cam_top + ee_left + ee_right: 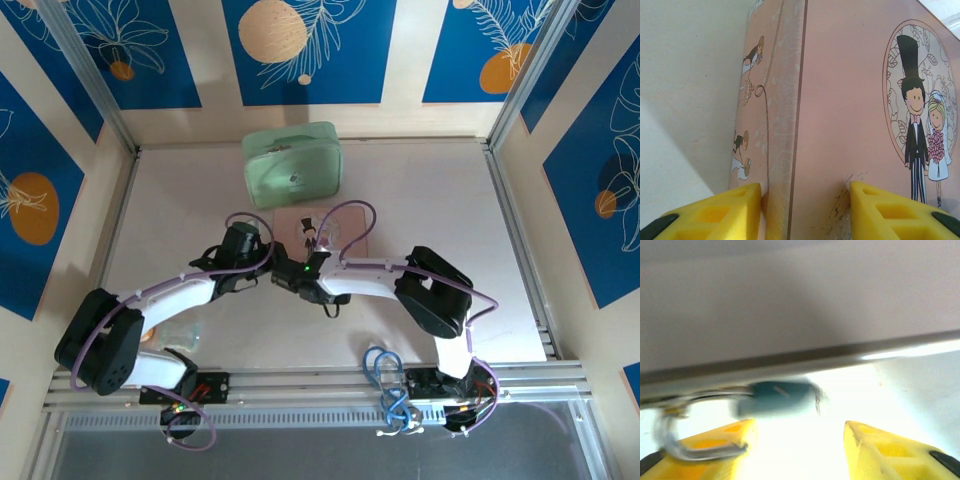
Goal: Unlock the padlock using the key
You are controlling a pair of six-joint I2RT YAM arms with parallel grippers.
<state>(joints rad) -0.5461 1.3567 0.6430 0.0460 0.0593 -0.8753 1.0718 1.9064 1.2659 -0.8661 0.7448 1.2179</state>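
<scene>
The left gripper [804, 192] is closed on the pink box [850, 110]. In the left wrist view its two yellow fingers [735, 207] press on either side of the box's long edge. One is against the narrow side face, which is printed with small bride-and-groom figures. The other is on the broad face, beside the round picture of a groom in a top hat and a bride with a bouquet. Scuff marks show on the pink surface next to that finger.

The right gripper [799, 427] has its jaws apart. The gap shows bright table between the two yellow fingers [895, 452], with nothing held there. The right wrist view is blurred. Just beyond the fingertips the padlock [775, 397] hangs close under the edge of the box, a small blue body lying sideways. Its silvery shackle [675, 440] curves out from the body's left end and loops down across the tip of the left-hand finger. A thin dark bit sticks out at the body's right end, too smeared to name.

From above, both arms bend inward and meet at the pink box near the middle of the pale table [440, 200]. A mint-green case [292, 165] lies beyond the box, towards the back wall, apart from it
</scene>
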